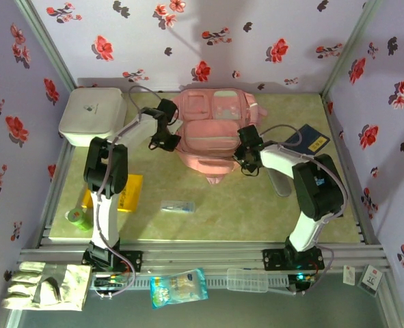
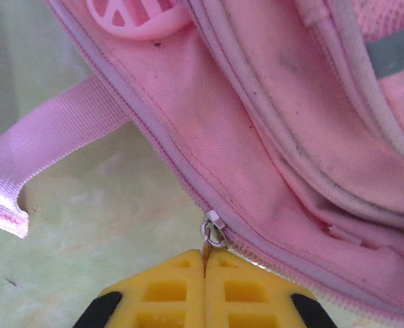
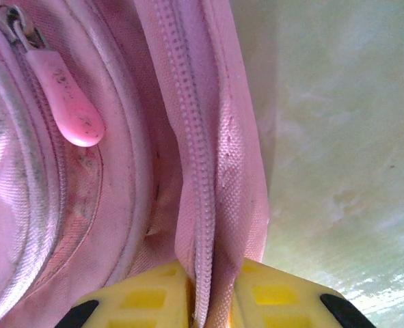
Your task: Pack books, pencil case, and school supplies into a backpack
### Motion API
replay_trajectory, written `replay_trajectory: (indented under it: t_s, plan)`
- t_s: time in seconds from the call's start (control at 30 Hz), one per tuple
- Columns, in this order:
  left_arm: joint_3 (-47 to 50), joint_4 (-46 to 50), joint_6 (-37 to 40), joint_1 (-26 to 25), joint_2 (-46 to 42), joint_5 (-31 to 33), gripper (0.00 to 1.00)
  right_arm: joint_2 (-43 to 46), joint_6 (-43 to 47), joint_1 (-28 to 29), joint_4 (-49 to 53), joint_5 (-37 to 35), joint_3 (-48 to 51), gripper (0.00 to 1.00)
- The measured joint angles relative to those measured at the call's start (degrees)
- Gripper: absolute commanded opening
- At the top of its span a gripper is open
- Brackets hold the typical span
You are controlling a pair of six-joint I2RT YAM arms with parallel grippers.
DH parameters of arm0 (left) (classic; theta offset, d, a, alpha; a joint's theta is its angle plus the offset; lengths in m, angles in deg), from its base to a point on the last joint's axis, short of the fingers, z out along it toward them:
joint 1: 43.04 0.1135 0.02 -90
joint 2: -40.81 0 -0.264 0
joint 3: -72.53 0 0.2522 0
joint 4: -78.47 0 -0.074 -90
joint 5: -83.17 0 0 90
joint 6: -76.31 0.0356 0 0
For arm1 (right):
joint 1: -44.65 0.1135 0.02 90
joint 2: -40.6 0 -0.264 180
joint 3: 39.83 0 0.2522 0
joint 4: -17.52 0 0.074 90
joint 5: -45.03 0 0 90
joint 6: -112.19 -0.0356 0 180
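The pink backpack [image 1: 212, 130] lies at the back middle of the table. My left gripper [image 1: 166, 140] is at its left side, shut on the metal zipper pull [image 2: 214, 236]; the yellow fingertips [image 2: 181, 287] meet with the pull's tab pinched between them. My right gripper [image 1: 246, 160] is at the backpack's right side, shut on a fold of its zipper seam [image 3: 198, 205]. A yellow book [image 1: 123, 193] lies near left, and a navy book [image 1: 310, 140] lies far right. A grey pencil case [image 1: 281, 183] lies under the right arm. A clear packet [image 1: 178, 206] and a green roll [image 1: 78, 219] sit near the front.
A white rounded box [image 1: 92, 113] stands at the back left. A pink strap [image 2: 44, 150] trails onto the table. A pink rubber pull tab [image 3: 68, 102] hangs on a front pocket. A blue-white bag [image 1: 179, 287] and gloves [image 1: 44, 285] lie beyond the front rail.
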Motion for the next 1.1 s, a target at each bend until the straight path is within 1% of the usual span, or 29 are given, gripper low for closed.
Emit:
replay_trajectory:
  t_s: [0.1,0.23,0.47,0.53,0.57,0.67,0.73,0.77,0.83,0.87,0.93,1.03,1.1]
  plan:
    - [0.0,-0.2,3.8,0.3,0.6,0.4,0.0,-1.0,0.5,0.0,0.4,-0.8,-1.0,0.19]
    - [-2.4,-0.2,6.3,0.8,2.9,1.3,0.0,-1.7,1.0,0.0,0.4,-1.5,-1.6,0.19]
    - [-9.1,-0.8,6.5,1.8,7.8,4.3,0.0,-2.0,1.4,0.0,-0.1,-1.9,-1.7,0.19]
    - [-10.1,-0.8,6.1,1.9,8.5,5.0,0.0,-2.0,1.4,0.0,-0.5,-1.8,-1.6,0.21]
    - [-10.2,-0.9,5.7,1.9,8.5,5.1,0.02,-2.0,1.6,0.0,-1.0,-1.7,-1.4,0.23]
    - [-10.2,-1.0,4.1,1.9,8.4,5.6,0.21,-1.7,2.1,-0.1,-2.3,-1.0,-0.7,0.35]
    - [-8.6,-1.6,2.0,2.1,7.1,6.5,0.41,-0.5,2.8,-0.2,-3.0,-0.4,0.0,0.44]
    - [-7.2,-1.9,1.0,2.2,5.7,6.7,0.48,0.2,3.1,-0.2,-3.0,-0.2,0.2,0.49]
    - [-1.7,-2.7,-2.9,2.8,0.4,7.2,0.6,2.7,4.3,-0.3,-3.1,0.2,0.3,0.58]
    - [0.8,-3.0,-4.3,3.0,-2.5,7.4,0.65,3.9,4.8,-0.3,-3.1,0.3,0.2,0.62]
    - [7.1,-4.2,-8.5,3.4,-10.0,7.6,0.72,6.4,6.5,-0.3,-2.8,0.5,-0.2,0.67]
    - [16.4,-6.0,-14.6,4.1,-21.5,7.5,0.78,7.6,9.0,-0.3,-2.4,0.7,-2.6,0.71]
    - [21.8,-6.7,-18.0,4.5,-27.3,7.5,0.82,7.7,10.4,0.0,-2.4,0.9,-4.0,0.73]
